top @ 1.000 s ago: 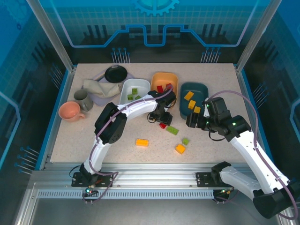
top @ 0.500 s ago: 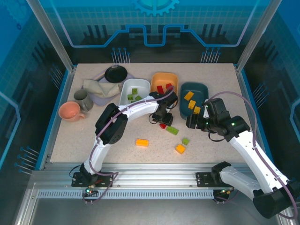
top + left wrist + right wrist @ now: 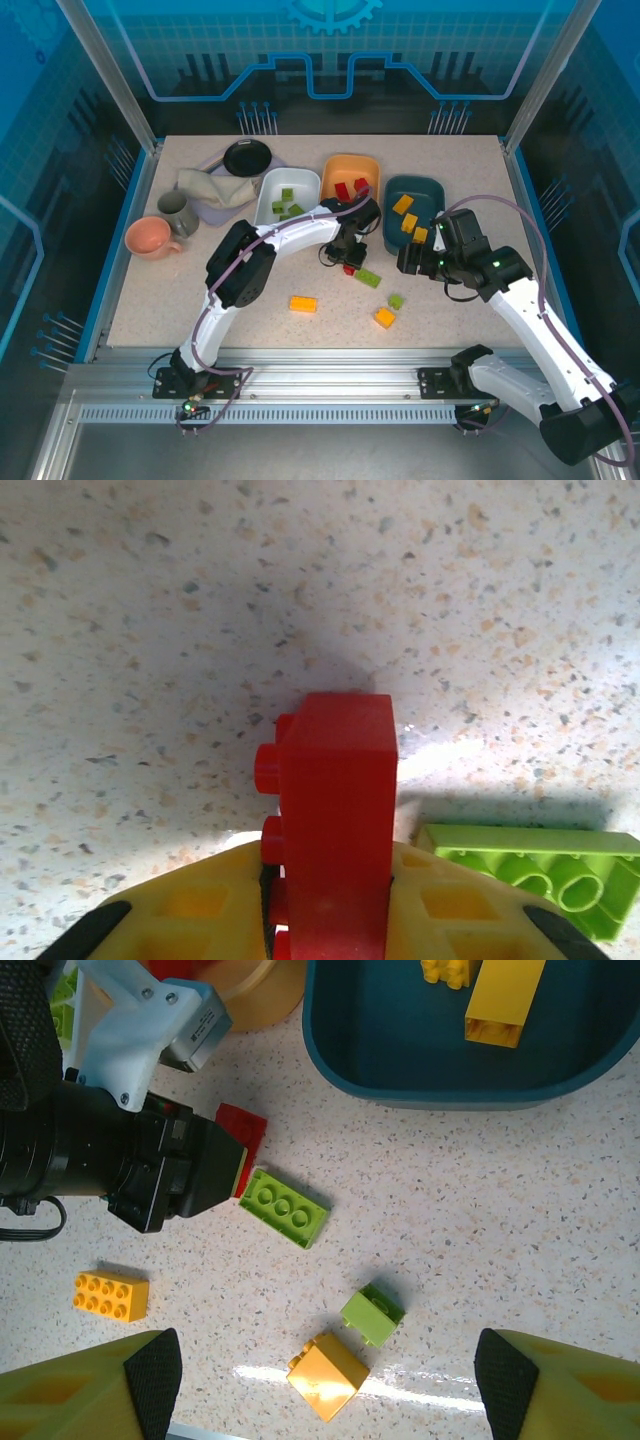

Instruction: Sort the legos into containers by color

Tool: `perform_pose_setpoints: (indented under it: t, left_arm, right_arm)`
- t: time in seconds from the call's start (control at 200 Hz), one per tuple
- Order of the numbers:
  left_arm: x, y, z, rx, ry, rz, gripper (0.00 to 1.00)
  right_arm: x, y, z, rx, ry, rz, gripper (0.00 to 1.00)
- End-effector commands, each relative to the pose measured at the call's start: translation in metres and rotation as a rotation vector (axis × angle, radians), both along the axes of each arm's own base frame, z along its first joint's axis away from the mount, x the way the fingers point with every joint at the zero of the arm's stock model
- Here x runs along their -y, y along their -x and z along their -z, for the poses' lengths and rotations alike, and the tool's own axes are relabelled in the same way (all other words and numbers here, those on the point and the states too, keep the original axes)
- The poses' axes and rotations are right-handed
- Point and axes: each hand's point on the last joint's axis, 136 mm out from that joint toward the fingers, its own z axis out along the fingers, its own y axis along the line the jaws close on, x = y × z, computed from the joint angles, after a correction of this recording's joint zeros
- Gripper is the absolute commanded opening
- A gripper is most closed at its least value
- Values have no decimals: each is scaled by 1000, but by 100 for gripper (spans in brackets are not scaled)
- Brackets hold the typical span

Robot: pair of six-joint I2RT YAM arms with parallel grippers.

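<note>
You've got the left fingers (image 3: 190, 912) pinching a red lego (image 3: 335, 800) at the surface (image 3: 150, 600), just beside a green lego (image 3: 535, 865) near the orange tub (image 3: 347, 166); the right fingers (image 3: 60, 1397) are spread and empty.

The red lego (image 3: 335, 810) runs off the bottom edge between fingers (image 3: 190, 920) of the left gripper (image 3: 327, 895), the green lego (image 3: 530, 865) clipped at right.

The left hand (image 3: 236, 1163) grips a red lego (image 3: 244, 1126) beside a green lego (image 3: 284, 1207).
</note>
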Motion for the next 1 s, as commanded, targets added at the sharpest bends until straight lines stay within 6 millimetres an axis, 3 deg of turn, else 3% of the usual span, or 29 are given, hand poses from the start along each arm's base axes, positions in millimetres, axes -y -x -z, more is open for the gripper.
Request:
perform_pose_setpoints:
  t: [0.0,0.13,0.185,0.365,0.55,0.705,0.875,0.995]
  left_arm:
    - [-9,-22,-58,119,16,-52,27]
    - [-12,-51,-95,203,61,-52,28]
    - [-12,-65,-100,237,60,-22,28]
    - [-15,-111,-99,309,64,1,29]
    - [9,-142,-92,377,104,60,32]
    - [20,-154,-76,393,113,91,34]
    - [22,-150,-55,358,98,98,35]
    - [19,-145,-49,335,83,91,47]
  right_arm:
    - [2,0,-7,12,1,9,80]
    - [-4,-6,-21,59,-19,-23,80]
    - [-10,-10,-29,91,-46,-52,80]
    - [-29,-30,-58,174,-160,-125,81]
    - [-33,-51,-74,183,-214,-116,81]
    - [-36,-64,-74,167,-233,-106,80]
    - [-38,-65,-68,145,-236,-108,80]
    - [-37,-64,-64,136,-234,-111,80]
